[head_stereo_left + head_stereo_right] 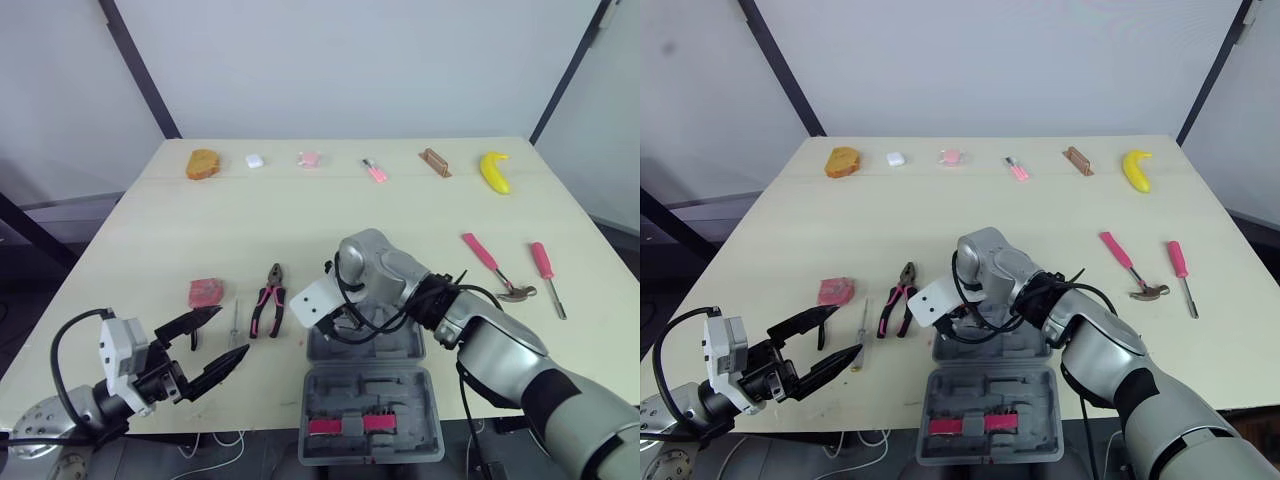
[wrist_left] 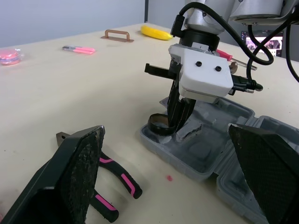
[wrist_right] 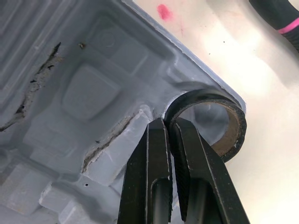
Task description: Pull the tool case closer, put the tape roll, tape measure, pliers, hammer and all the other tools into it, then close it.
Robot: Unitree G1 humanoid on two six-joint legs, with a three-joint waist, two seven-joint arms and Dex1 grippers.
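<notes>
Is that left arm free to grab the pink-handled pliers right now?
Probably yes: the left pincer is open and empty, and the pliers lie flat on bare table just beyond it, with only a thin tool alongside.

From the head, we lose the tips of the right claw (image 3: pixel 169 123) behind its white housing (image 1: pixel 318 303). Part of the tape roll (image 3: pixel 232 130) hides between them. The far white object (image 1: pixel 254 160) is too small to tell, perhaps a case.

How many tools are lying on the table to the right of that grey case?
2. A pink-handled hammer lies nearer the tool case, with a pink-handled screwdriver beside it, farther right. More could be hidden nearer the robot.
</notes>
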